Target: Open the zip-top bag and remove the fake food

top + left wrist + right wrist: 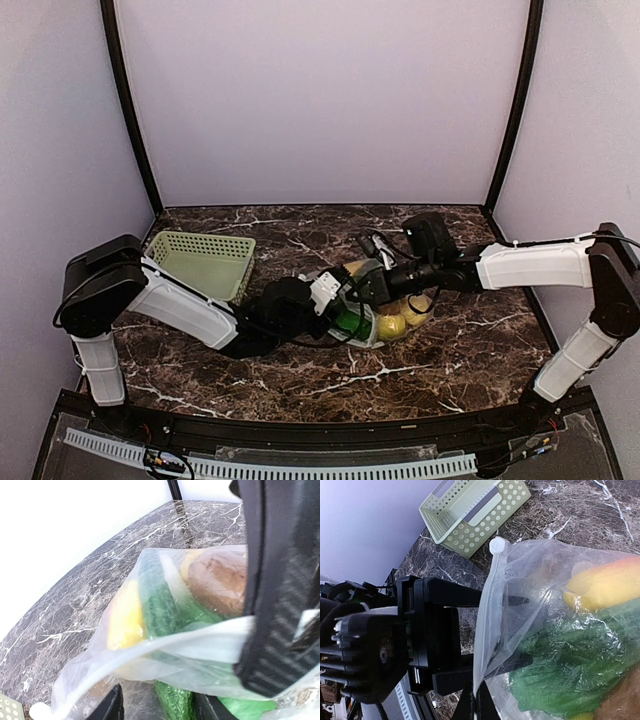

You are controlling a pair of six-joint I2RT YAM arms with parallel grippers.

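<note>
Centrally on the marble table [450, 360], zip-top bag [378, 318] lying slumped, fake food [580, 670] inside it, right gripper [474, 706] pinched closed on the bag's lip, left gripper [161, 709] with jaws spread wide at the mouth, green basket [205, 262] nearby at left.

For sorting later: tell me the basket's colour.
Pale green basket, with rows of round holes; clearest in the right wrist view.

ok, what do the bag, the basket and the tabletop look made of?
zip-top bag: thin clear plastic film, glossy and creased, contents show through. basket: rigid pale green plastic, matte, moulded holes. tabletop: dark marble look, white veins; may be laminate.
</note>
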